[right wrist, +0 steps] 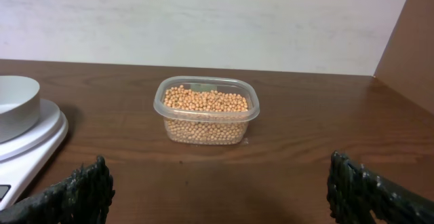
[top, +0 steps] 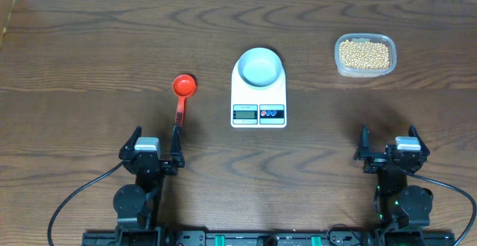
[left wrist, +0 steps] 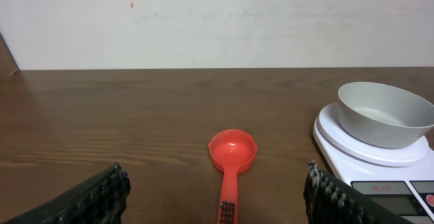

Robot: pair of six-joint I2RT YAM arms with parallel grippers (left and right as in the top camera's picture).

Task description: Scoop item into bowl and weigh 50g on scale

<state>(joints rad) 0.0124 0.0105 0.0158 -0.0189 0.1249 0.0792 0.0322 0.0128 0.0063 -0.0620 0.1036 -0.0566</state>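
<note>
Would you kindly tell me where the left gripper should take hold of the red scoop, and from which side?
Probably the thin handle, mid-length, from above with jaws across it: the red scoop lies flat, cup away, handle pointing toward the open left gripper, which sits just behind it.

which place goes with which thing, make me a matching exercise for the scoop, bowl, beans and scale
Things
1 red scoop
2 bowl
3 beans
4 scale

Places
A in the clear tub
B on top of the scale
C centre of the table, between scoop and tub
D lying on the table, left of the scale

Pairs: 1-D, 2-B, 3-A, 4-C
</note>
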